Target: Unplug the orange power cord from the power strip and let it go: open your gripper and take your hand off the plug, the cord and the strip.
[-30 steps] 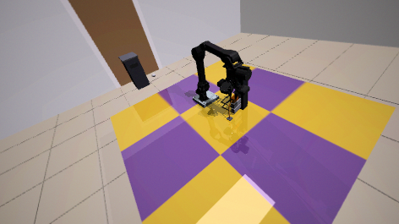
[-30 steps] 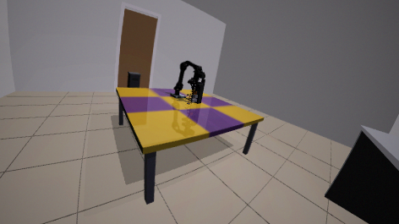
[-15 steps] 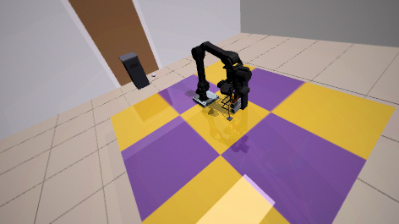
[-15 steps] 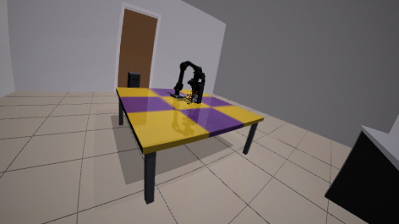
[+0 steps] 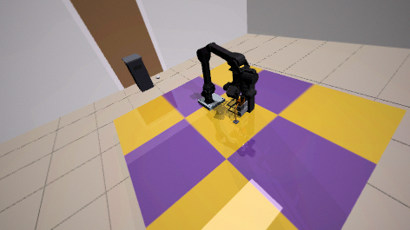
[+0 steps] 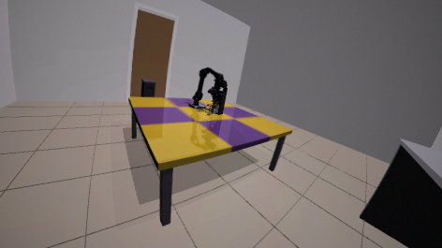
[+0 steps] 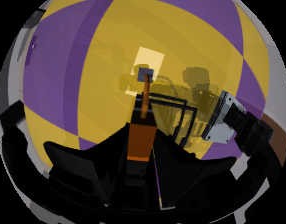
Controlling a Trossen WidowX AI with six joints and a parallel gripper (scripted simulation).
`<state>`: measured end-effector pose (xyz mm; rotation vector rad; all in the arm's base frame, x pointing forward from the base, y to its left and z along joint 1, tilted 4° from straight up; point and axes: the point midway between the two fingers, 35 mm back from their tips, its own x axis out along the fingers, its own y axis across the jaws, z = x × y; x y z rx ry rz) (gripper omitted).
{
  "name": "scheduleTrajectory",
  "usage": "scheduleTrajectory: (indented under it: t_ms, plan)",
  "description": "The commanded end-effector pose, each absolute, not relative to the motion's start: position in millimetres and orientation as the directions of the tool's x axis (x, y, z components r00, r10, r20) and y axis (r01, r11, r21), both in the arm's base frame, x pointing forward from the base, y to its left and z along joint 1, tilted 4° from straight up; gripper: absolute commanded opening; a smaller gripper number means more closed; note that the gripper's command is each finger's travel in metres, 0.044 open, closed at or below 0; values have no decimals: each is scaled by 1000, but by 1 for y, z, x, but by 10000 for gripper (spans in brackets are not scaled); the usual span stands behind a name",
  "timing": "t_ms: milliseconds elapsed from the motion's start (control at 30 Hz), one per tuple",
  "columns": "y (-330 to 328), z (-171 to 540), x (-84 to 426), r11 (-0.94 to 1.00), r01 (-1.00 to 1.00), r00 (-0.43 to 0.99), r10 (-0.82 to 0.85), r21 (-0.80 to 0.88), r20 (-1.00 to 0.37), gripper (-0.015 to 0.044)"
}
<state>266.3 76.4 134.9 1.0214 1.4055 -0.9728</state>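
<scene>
The orange plug (image 7: 142, 142) sits between the two black fingers of my gripper (image 7: 141, 131) (image 5: 241, 99), low in the wrist view. The fingers are shut on it from both sides. Its orange cord (image 7: 146, 95) runs away from the plug to a small grey block (image 7: 145, 75) (image 5: 235, 121) at the table. A dark upright body, which looks like the power strip (image 5: 251, 103), stands beside the gripper in the top view. The fingers and the arm hide most of it. Whether the plug's prongs are in the strip cannot be told.
Thin black cords (image 7: 195, 120) bend in square loops to the right of the orange cord in the wrist view. The arm's silver base plate (image 7: 218, 122) (image 5: 211, 101) is further right there. All stand on a yellow and purple chequered table (image 5: 174, 168) (image 6: 178, 139).
</scene>
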Motion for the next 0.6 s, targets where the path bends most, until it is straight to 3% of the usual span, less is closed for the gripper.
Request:
scheduleTrajectory:
  t_ms: [0,567]
  plan:
    - [67,135,270,289,957,-34,54,-17,-998,0]
    - [41,134,278,287,958,-32,52,-16,-998,0]
